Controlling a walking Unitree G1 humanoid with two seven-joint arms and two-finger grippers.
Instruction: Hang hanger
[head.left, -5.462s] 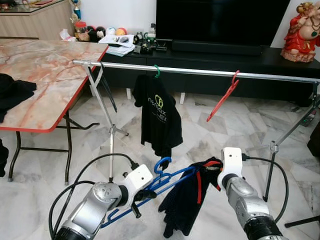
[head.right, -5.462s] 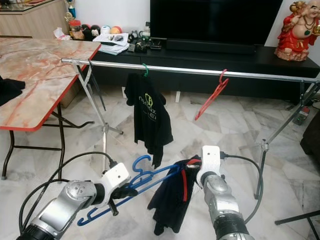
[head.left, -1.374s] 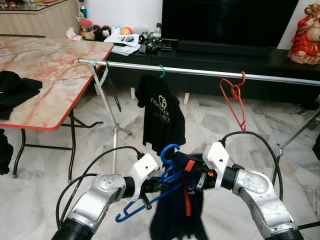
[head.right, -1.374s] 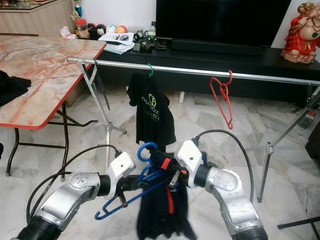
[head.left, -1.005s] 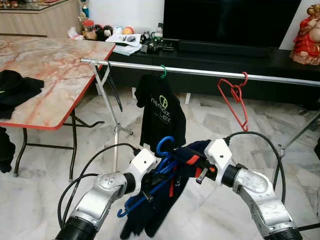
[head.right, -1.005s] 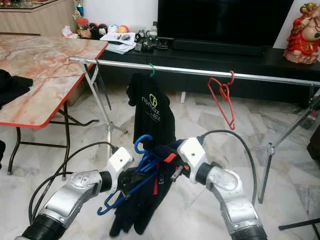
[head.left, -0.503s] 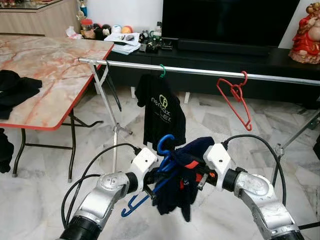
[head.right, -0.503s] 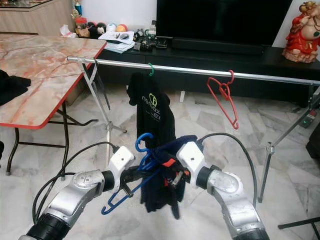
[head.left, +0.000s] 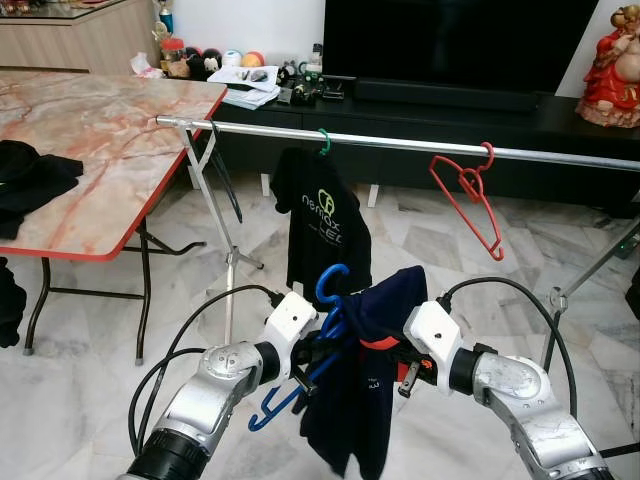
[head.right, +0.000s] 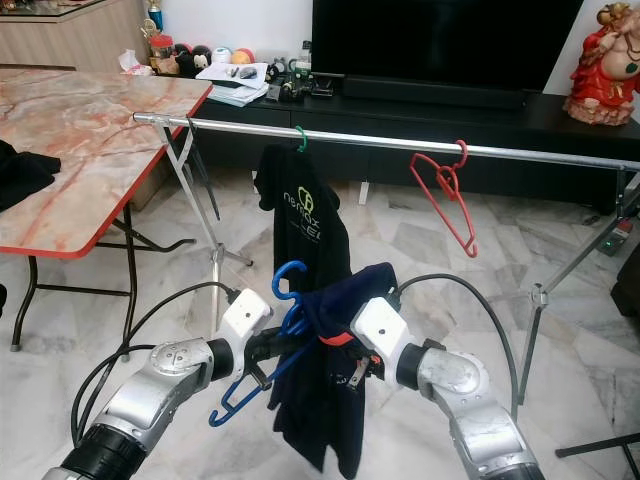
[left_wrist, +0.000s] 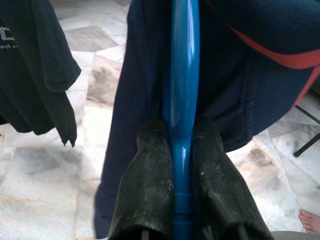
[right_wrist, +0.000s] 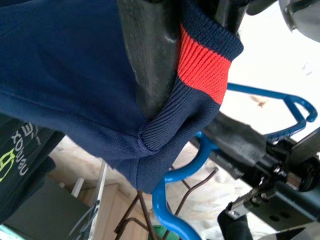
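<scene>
Fingers (left_wrist: 145, 185) of the left gripper (left_wrist: 180, 170) pinch the blue hanger (head.left: 300, 385) while the right gripper (right_wrist: 165, 75) clamps the half-draped navy shirt (head.left: 365, 370), which could slip off before reaching the rail (head.left: 400, 143).

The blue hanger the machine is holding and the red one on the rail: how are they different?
The blue hanger is clamped in the left end effector, off the rail; the red hanger hangs from the rail by its hook. The blue one has a navy shirt draped over it, which the right end effector grips; the red one is bare and swung askew. Both are slim hangers with hooks.
</scene>
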